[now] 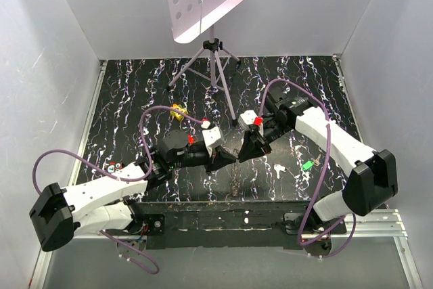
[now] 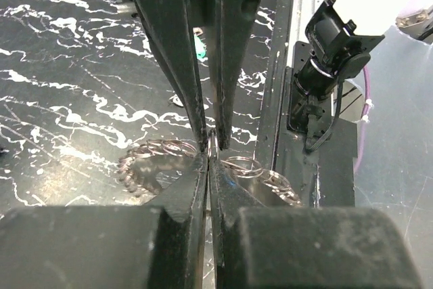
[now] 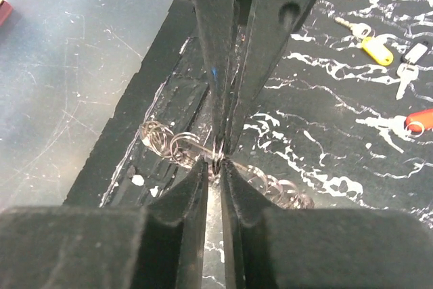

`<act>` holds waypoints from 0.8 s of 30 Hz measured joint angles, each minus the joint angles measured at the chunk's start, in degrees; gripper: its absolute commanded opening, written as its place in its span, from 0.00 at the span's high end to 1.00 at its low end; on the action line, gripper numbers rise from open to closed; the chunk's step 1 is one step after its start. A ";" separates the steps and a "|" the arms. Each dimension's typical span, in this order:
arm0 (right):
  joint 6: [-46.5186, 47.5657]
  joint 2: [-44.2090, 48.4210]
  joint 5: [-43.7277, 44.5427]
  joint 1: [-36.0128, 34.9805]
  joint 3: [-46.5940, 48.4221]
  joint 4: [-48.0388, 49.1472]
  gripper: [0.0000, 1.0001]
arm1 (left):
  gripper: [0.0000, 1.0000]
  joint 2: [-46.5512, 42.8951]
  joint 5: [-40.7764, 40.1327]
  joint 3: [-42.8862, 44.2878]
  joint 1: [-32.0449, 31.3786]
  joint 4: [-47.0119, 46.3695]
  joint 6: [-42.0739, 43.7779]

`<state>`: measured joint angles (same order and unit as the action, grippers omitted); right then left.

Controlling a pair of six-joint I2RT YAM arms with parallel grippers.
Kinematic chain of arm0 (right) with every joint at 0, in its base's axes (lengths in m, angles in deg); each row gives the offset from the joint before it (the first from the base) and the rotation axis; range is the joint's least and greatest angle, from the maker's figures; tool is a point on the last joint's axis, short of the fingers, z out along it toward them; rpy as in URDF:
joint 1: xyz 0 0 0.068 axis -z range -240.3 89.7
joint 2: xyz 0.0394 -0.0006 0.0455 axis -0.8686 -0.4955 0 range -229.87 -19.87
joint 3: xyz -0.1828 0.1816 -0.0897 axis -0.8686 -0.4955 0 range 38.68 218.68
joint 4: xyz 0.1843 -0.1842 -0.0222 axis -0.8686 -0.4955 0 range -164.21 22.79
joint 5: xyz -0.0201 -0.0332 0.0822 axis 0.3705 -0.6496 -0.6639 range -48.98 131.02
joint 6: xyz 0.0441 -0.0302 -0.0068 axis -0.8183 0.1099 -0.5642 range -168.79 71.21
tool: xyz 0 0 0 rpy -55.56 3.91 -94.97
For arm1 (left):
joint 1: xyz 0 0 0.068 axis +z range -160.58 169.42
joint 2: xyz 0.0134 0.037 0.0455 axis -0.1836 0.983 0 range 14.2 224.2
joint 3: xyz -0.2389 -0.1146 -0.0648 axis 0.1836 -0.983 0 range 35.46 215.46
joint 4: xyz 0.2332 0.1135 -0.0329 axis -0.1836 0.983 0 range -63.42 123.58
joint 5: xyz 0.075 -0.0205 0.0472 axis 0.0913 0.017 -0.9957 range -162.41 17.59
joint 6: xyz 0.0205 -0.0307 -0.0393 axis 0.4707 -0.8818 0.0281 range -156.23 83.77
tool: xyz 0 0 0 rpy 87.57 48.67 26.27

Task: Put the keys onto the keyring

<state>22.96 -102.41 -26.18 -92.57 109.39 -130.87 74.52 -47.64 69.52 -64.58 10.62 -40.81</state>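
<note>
Left hand [image 2: 210, 157] pinches shut on the keyring [image 2: 242, 165] at its fingertips; right hand [image 3: 214, 162] meets it opposite, grip unclear.

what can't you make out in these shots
- keyring: left wrist view, its middle hidden behind the shut left gripper
- green key: left wrist view, mostly behind a finger
- red key: right wrist view, cut off by the right edge
- right gripper: right wrist view, gap too narrow to tell whether it pinches the keyring
- top view: keyring in sight, but too small to tell how the grippers hold it
</note>
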 measured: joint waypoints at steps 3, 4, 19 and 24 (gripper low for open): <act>-1.88 -0.48 0.94 0.00 0.02 0.17 0.71 | 1.00 0.11 -0.37 4.81 0.00 8.79 1.09; -2.45 -0.57 1.14 0.00 0.02 0.17 0.71 | 1.00 0.39 -0.46 6.71 0.00 12.00 1.51; -5.38 -0.57 0.98 0.00 1.11 0.39 0.66 | 1.00 6.86 -0.72 17.33 0.00 33.33 3.63; -5.64 -0.90 0.00 0.00 1.11 0.42 0.66 | 1.00 6.86 -0.02 17.44 0.00 33.51 3.74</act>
<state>17.32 -103.31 -26.18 -92.57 110.51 -130.45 81.38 -47.66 86.97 -64.58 44.12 -37.07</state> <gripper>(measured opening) 0.344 0.013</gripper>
